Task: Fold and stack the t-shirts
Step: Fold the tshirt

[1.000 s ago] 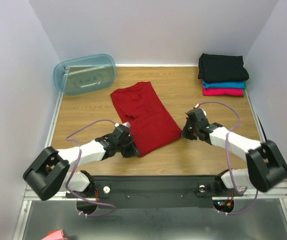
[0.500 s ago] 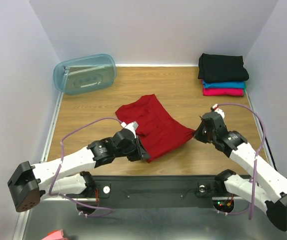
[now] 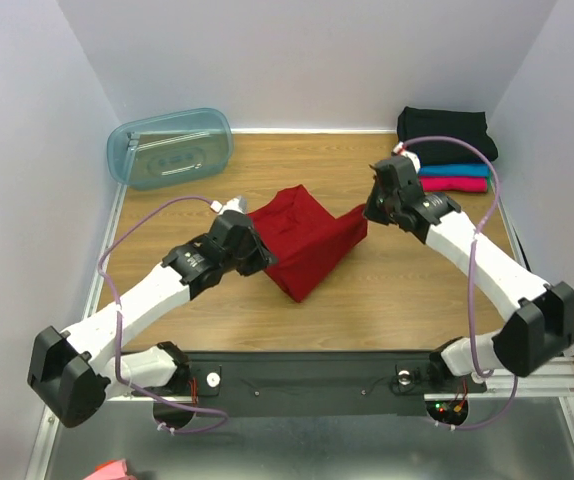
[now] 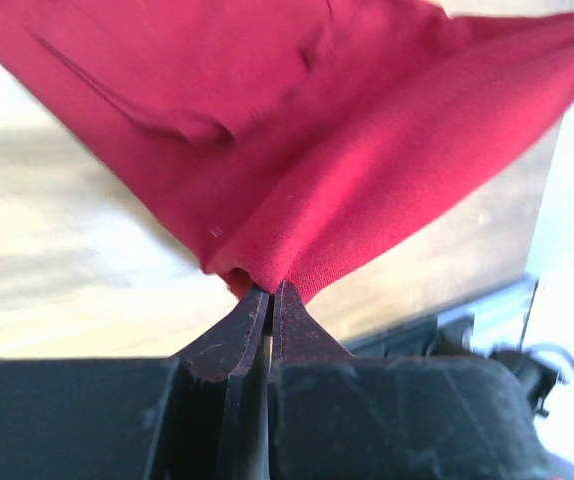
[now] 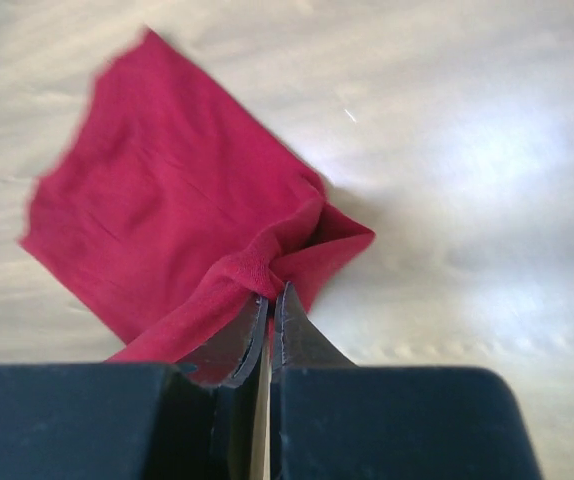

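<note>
While the left gripper (image 3: 257, 252) and right gripper (image 3: 370, 211) each clamp an edge, the soft, creased deep red t-shirt (image 3: 307, 240) stretches lengthwise between them.

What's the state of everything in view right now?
red t-shirt: partly folded, pinched at two edges, bunched between the grippers
left gripper: shut on red t-shirt
right gripper: shut on red t-shirt
black t-shirt: folded, top of the stack
teal t-shirt: folded, middle of the stack
pink t-shirt: folded, bottom of the stack
tub: back left, apart from both arms
</note>
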Controlling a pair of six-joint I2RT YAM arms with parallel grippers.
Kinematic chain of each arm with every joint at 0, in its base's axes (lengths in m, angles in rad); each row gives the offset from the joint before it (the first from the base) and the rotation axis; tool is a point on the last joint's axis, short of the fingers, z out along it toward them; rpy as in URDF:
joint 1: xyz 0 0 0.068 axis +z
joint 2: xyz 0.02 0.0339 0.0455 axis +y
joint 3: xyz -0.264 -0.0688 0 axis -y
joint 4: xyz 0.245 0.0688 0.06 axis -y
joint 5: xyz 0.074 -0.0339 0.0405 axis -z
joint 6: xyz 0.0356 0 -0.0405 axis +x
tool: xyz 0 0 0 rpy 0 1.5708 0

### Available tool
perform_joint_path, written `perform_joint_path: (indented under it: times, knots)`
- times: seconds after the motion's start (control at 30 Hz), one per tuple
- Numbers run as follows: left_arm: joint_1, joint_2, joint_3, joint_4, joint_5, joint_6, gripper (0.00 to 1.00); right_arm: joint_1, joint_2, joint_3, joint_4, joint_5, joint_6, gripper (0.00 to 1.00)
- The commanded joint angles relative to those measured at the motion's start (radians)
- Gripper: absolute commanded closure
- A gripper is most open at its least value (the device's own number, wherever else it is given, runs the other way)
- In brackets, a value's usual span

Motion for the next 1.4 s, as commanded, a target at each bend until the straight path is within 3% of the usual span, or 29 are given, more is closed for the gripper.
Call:
perform_joint_path:
  times: [0.0, 0.67, 1.17, 1.2, 1.23, 1.27, 1.3, 1.37]
  knots:
    - [0.079, -0.003, 0.078, -0.036, -0.024, 0.099, 1.00, -0.001, 0.082, 0.182, 0.088, 0.037, -0.077, 1.00]
    - [0.436, 0.251, 0.135, 0.073, 0.091, 0.223, 1.00, -0.001, 0.633, 0.706, 0.122, -0.175, -0.167, 1.00]
    - [0.571, 0.501, 0.204, 0.149, 0.123, 0.229, 1.00, 0.001, 1.013, 1.033, 0.146, -0.245, -0.221, 0.99]
    - [0.581, 0.515, 0.207, 0.154, 0.119, 0.228, 0.90, -0.001, 1.035, 1.069, 0.149, -0.254, -0.229, 0.98]
    - [0.585, 0.521, 0.211, 0.151, 0.114, 0.225, 0.76, 0.001, 1.056, 1.086, 0.149, -0.261, -0.238, 0.90]
    - [0.588, 0.524, 0.223, 0.148, 0.114, 0.226, 0.55, -0.001, 1.079, 1.097, 0.149, -0.270, -0.256, 0.83]
    - [0.591, 0.524, 0.231, 0.146, 0.116, 0.225, 0.45, 0.001, 1.086, 1.112, 0.149, -0.299, -0.262, 0.58]
    - [0.591, 0.514, 0.253, 0.145, 0.120, 0.220, 0.37, -0.001, 1.072, 1.117, 0.151, -0.322, -0.288, 0.39]
